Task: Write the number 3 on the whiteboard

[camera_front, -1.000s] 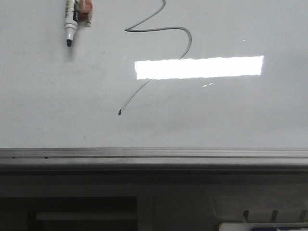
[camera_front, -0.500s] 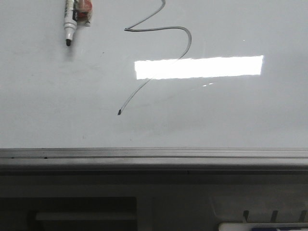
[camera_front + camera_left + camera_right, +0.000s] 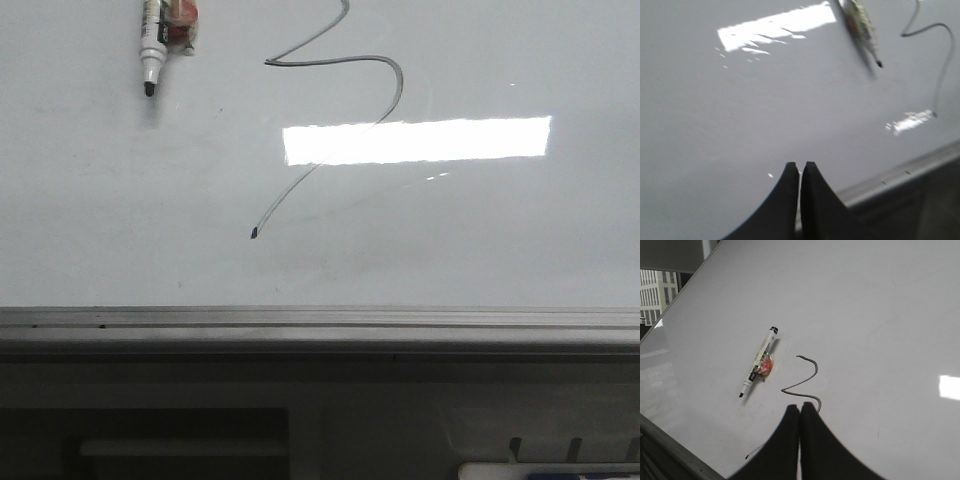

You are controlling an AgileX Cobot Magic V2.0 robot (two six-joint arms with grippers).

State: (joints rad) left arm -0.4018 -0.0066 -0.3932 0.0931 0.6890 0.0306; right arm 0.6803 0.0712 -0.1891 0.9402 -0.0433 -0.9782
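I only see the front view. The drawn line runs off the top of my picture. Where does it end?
Observer: In the right wrist view the number 3 ends in a short hooked curve, level with the marker's middle.
Operator: Are any grippers near?
Observer: The right gripper is shut and empty.
Operator: And the left one?
Observer: The left gripper is also shut, holding nothing, over the whiteboard.

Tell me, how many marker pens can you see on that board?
1. A single marker pen lies uncapped on the whiteboard, left of the number 3. Others could lie outside the views.
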